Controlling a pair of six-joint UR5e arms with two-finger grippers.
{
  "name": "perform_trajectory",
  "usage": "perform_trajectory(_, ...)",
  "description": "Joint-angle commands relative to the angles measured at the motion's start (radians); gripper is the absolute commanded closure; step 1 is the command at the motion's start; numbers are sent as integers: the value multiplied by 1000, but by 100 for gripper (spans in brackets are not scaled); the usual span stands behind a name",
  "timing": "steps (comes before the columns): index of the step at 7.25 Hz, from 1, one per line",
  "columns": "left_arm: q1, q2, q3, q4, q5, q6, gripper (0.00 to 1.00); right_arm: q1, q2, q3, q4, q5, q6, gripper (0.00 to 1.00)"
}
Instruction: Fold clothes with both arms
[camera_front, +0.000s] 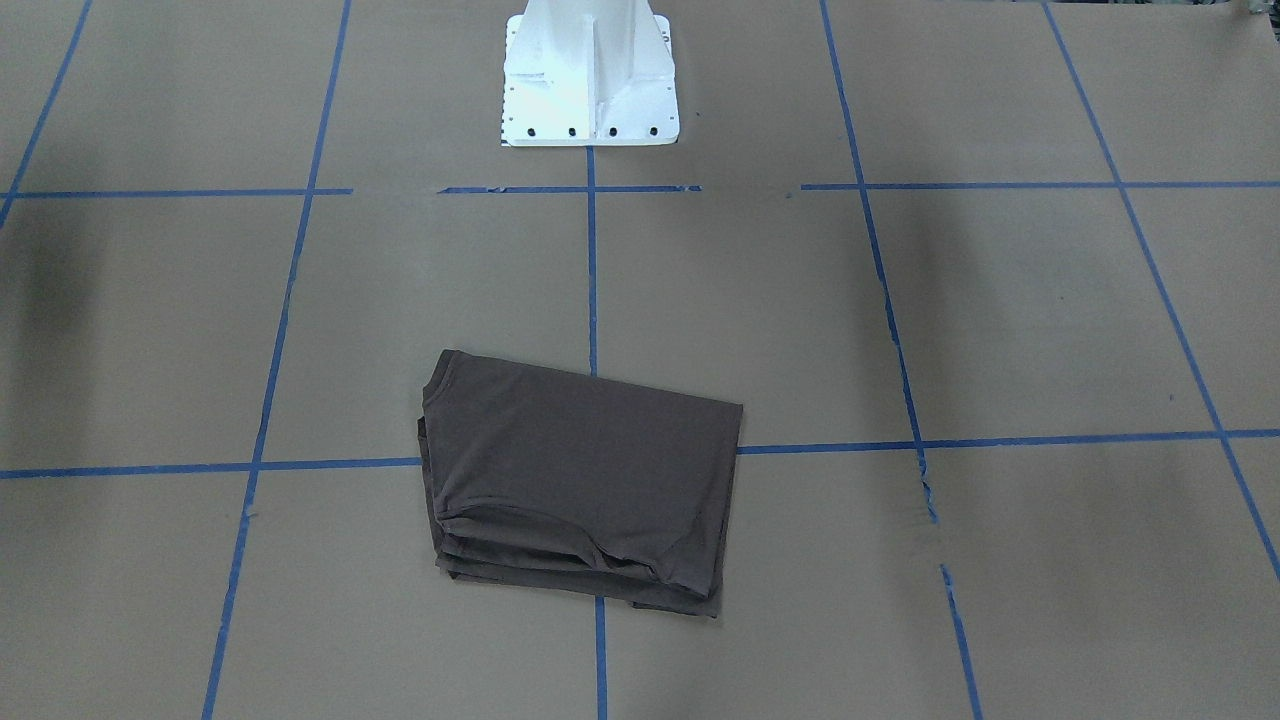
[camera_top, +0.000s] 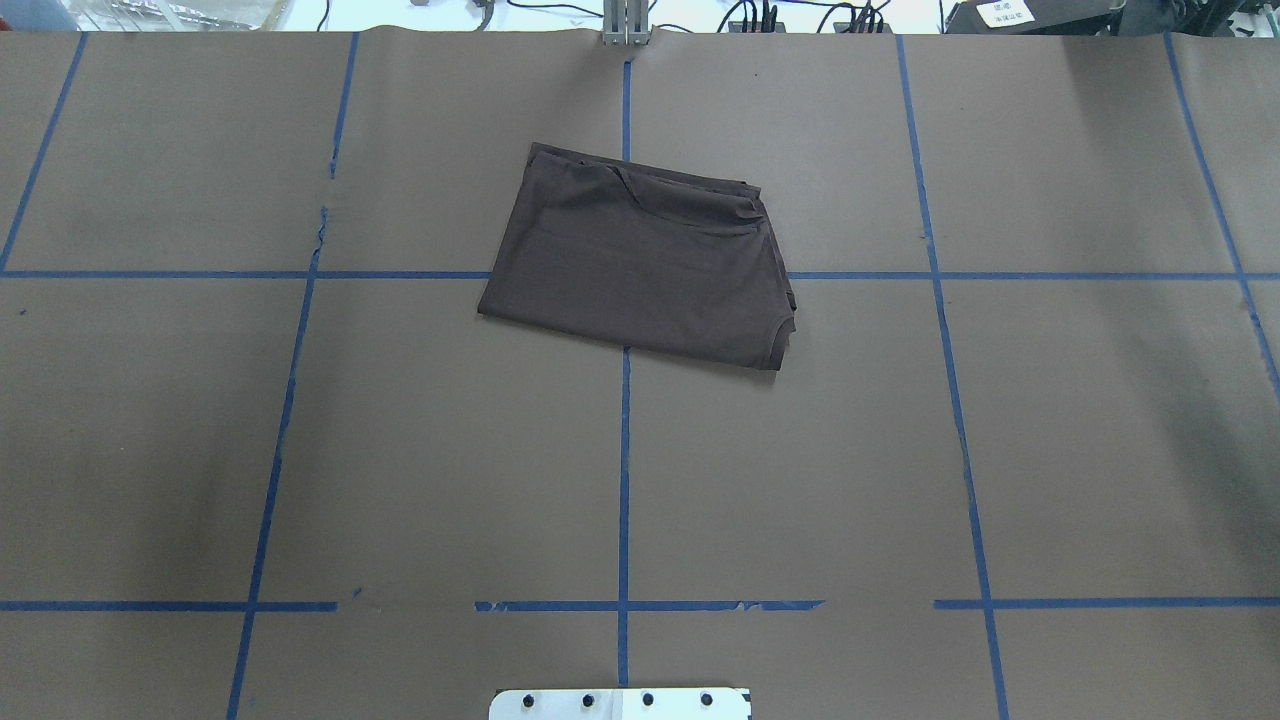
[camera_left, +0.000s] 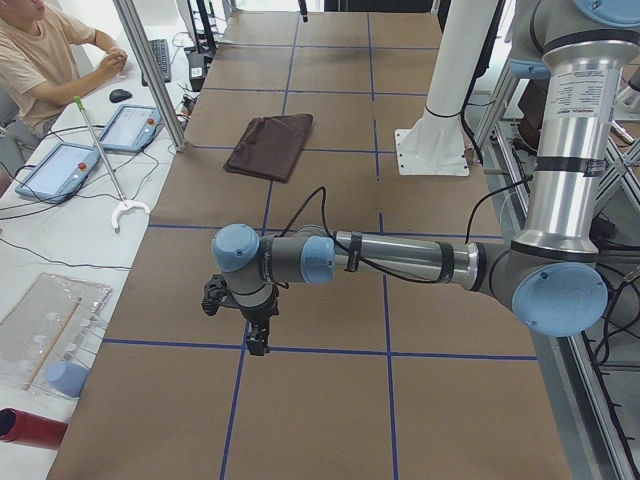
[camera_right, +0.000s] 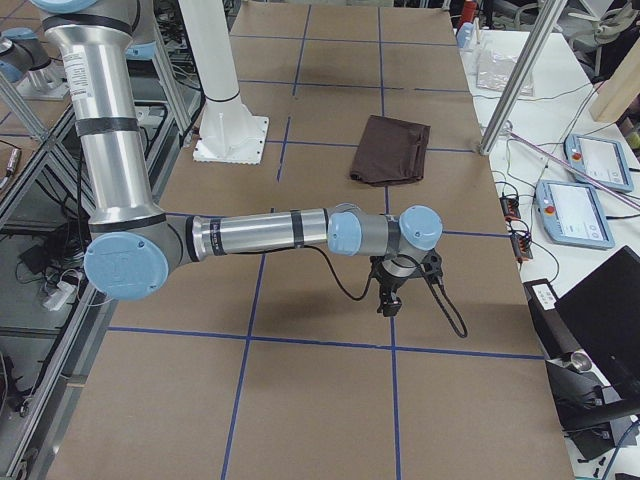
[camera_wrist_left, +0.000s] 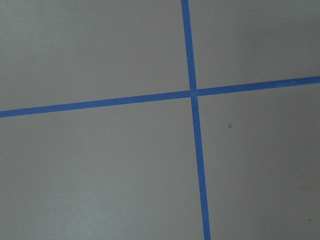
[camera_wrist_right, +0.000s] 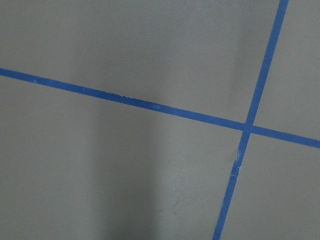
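In the middle of the table (camera_top: 450, 450), the dark brown T-shirt (camera_top: 640, 265) is lying as a compact, many-layered rectangle. It is straddling the centre blue tape line (camera_top: 624, 480) on the half away from the white base block (camera_front: 590, 90), and sitting a little skewed to the grid. Stacked hems are showing along its far edge and at the corner on the robot's right.

Nothing is touching it. The left arm (camera_left: 400, 260) is reaching low out toward the table's left end, with the left gripper (camera_left: 255, 335) pointing down over a tape crossing, well apart from the shirt. The right arm (camera_right: 260, 235) is mirroring that at the other end, with the right gripper (camera_right: 390, 300) hanging over a tape crossing too. Both grippers are showing only in the side views, so I cannot tell whether the fingers are parted or closed. Both wrist cameras are looking at nothing but paper and tape.

I am reading this as the folding done, or all but done, with the arms parked clear. If another move is coming, it is calling for a long travel inward from both ends. Each gripper would need to meet a layered edge squarely so the thin fabric does not slide apart.

Room is generous on every side of the shirt. The tight spot is the operators' edge, where a metal post (camera_left: 150, 75) is standing near the shirt and a person (camera_left: 40, 60) is sitting beyond.
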Motion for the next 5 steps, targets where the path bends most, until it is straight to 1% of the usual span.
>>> perform_trajectory(1, 1, -1, -5, -1, -1, 0, 0, 1, -5, 12, -1, -12, 1, 0)
perform_trajectory(3, 1, -3, -5, -3, -3, 0, 0, 2, -66, 104, 0, -35, 10, 0)
perform_trajectory(5, 1, -9, -8, -3, -12, 2, 0, 1, -65, 109, 14, -32, 25, 0)
